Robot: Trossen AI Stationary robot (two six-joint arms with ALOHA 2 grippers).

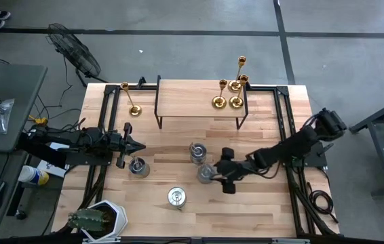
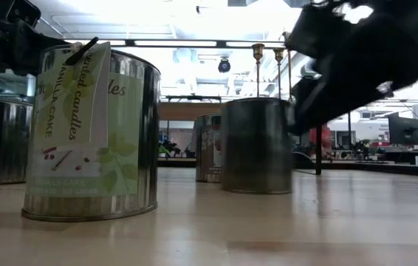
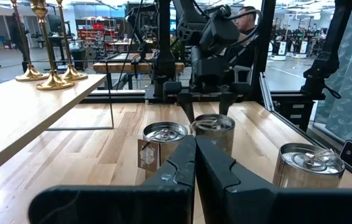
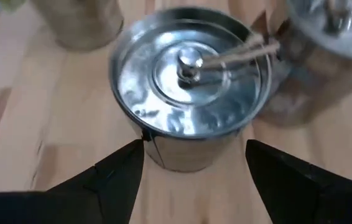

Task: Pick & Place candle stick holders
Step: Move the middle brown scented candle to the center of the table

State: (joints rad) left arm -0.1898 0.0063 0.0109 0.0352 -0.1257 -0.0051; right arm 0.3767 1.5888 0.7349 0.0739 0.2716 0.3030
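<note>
Watching from my station, I had the right gripper spread wide around a silver tin near the table's middle, fingers either side, gripping nothing. My left gripper sat fully shut and empty at the left, just beyond another tin. Three gold candlesticks stood on the far shelf, a fourth left of it.
</note>
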